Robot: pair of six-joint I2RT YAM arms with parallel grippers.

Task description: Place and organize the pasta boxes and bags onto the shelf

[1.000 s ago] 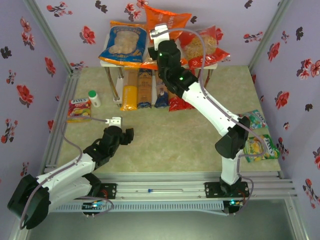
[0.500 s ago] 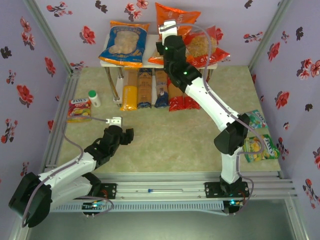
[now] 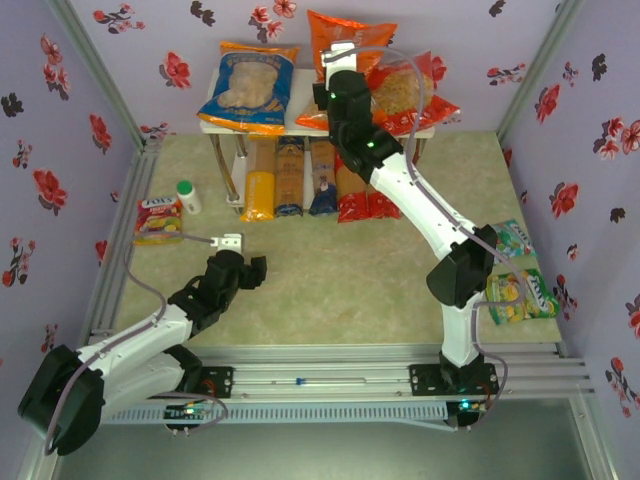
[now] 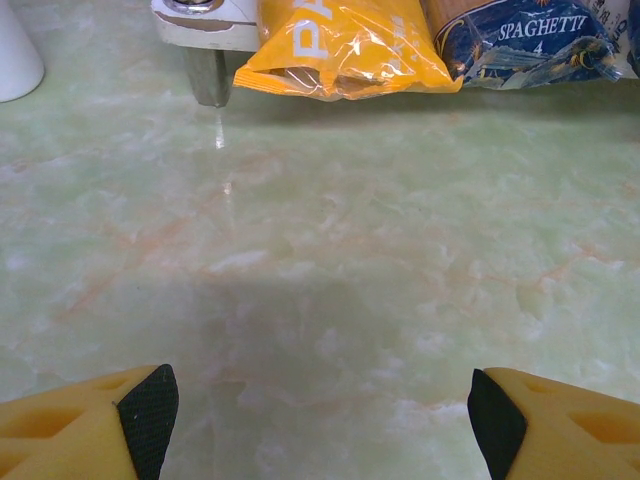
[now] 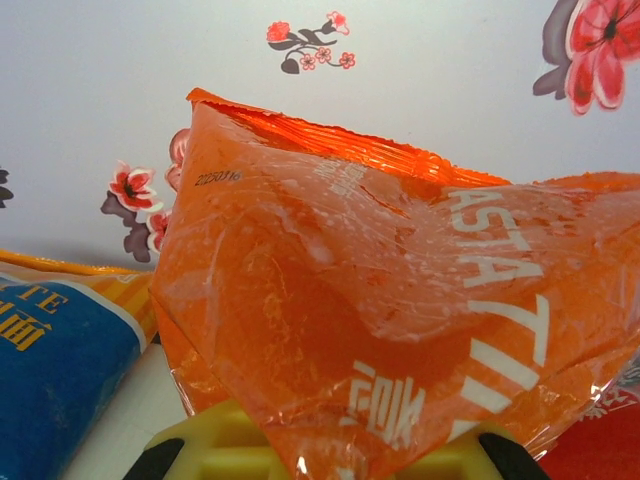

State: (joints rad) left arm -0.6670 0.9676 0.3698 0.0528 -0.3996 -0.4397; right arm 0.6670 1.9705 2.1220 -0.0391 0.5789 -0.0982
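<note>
My right gripper point(image 3: 338, 56) reaches over the top of the white shelf point(image 3: 208, 126) and is shut on the lower edge of the orange bag point(image 3: 352, 34), which stands tilted up against the back wall. In the right wrist view the orange bag point(image 5: 380, 300) rises from my right gripper point(image 5: 330, 462). The blue-orange bag point(image 3: 248, 88) lies to its left and the red bag point(image 3: 408, 94) to its right. On the lower tier lie a yellow pasta box point(image 3: 258, 186), two dark blue ones point(image 3: 290, 180) and two red ones point(image 3: 353, 196). My left gripper point(image 3: 246, 264) hangs open over the floor, holding nothing.
A snack packet point(image 3: 158, 218) and a white bottle point(image 3: 188, 197) sit left of the shelf. Two green snack packets point(image 3: 520, 292) lie at the right wall. In the left wrist view, the shelf leg point(image 4: 205, 70), the yellow pasta box point(image 4: 340, 45) and a blue one point(image 4: 530, 40) lie beyond the left gripper point(image 4: 320, 420).
The right gripper has carried the orange bag a little to the right and back over the shelf top, uncovering the red boxes below. The left arm has stayed still.
</note>
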